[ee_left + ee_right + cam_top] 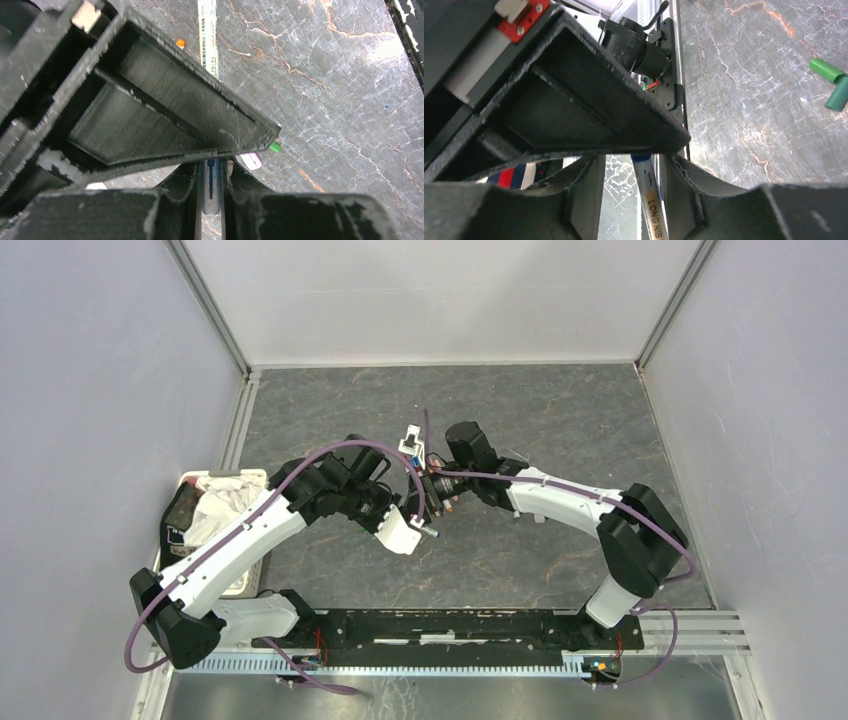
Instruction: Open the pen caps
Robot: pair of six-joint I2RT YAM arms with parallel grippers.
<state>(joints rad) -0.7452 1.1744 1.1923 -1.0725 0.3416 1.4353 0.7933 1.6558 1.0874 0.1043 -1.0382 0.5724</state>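
The left claw (215, 161) is pressed together, pinching a blue-and-white pen (212, 187) over the marble table (325, 100). The right claw (659, 155) straddles a white lettered pen (650, 200); I cannot tell whether it pinches. 2 green pen caps (826, 70) lie just beside each other on the table.

Blue-tipped pen (650, 200); two loose green caps (827, 70)

Dark veined table (560, 430) carrying small bits, green cap (825, 69) lying just beside second green cap (838, 95), orange cap (180, 43) lying on it, tray (230, 474) sitting at left edge.
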